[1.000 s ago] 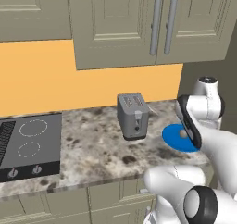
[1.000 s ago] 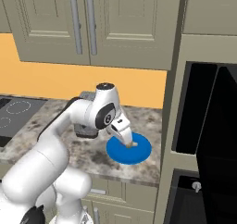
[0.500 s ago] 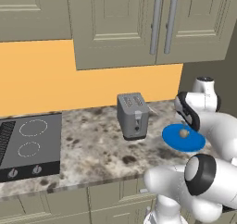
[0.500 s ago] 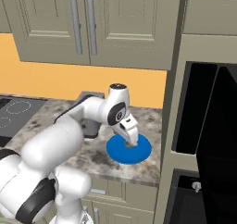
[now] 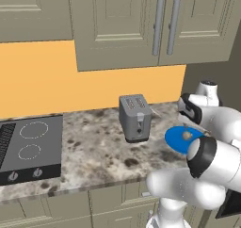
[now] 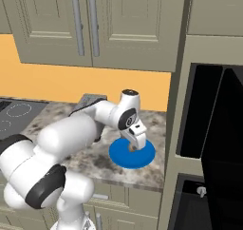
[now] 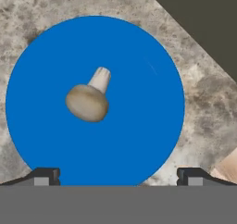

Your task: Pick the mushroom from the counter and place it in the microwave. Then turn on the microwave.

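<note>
A small tan mushroom lies on its side on a blue round plate, stem pointing up in the hand view. My gripper hangs open above the plate, with the mushroom off to one side, not between the two fingertips. From the right base view the gripper sits just over the plate, apart from the mushroom. The plate with the mushroom rests on the speckled counter. The black microwave stands to the right, and its dark door appears swung open.
A grey toaster stands on the counter left of the plate. A black cooktop lies at the far left. Beige wall cabinets hang overhead. A tall cabinet panel separates the counter's end from the microwave.
The arm's elbow has swung forward and the hand has settled over the blue plate. The mushroom still shows on the plate. The jaws have stayed open.
</note>
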Robot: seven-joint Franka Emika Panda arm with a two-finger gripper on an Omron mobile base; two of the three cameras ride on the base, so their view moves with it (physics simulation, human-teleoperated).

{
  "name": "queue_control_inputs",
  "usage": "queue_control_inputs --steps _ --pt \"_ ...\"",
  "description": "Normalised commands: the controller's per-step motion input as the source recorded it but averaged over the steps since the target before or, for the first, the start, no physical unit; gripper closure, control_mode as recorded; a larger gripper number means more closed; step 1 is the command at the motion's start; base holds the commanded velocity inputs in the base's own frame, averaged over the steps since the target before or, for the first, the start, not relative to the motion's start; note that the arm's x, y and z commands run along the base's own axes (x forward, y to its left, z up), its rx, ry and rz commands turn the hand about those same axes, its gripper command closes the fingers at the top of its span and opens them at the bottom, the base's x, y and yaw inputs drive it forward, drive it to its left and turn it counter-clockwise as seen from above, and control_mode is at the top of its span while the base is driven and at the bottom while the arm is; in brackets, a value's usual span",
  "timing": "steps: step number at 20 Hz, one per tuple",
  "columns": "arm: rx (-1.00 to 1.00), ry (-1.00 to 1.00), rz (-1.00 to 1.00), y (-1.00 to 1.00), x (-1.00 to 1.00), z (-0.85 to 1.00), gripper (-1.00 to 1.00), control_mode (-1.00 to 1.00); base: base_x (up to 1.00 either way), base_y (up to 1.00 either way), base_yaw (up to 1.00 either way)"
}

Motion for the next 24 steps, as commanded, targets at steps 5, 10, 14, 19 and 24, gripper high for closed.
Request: queue_control_inputs --steps 5,10,14,19,24 --pt "0.0 0.0 -0.03 -0.02 0.26 -0.23 -1.0 -1.0 0.0 0.0 0.0" --pt "0.0 0.0 -0.03 -0.01 0.25 -0.24 -1.0 -1.0 0.0 0.0 0.0" --pt "0.0 0.02 -0.03 -0.07 0.23 -0.26 -1.0 -1.0 0.0 0.0 0.0" --pt "0.0 0.04 -0.03 -0.11 0.22 -0.26 -1.0 -1.0 0.0 0.0 0.0" --pt "0.0 0.02 -0.03 -0.09 0.23 -0.22 -1.0 -1.0 0.0 0.0 0.0"
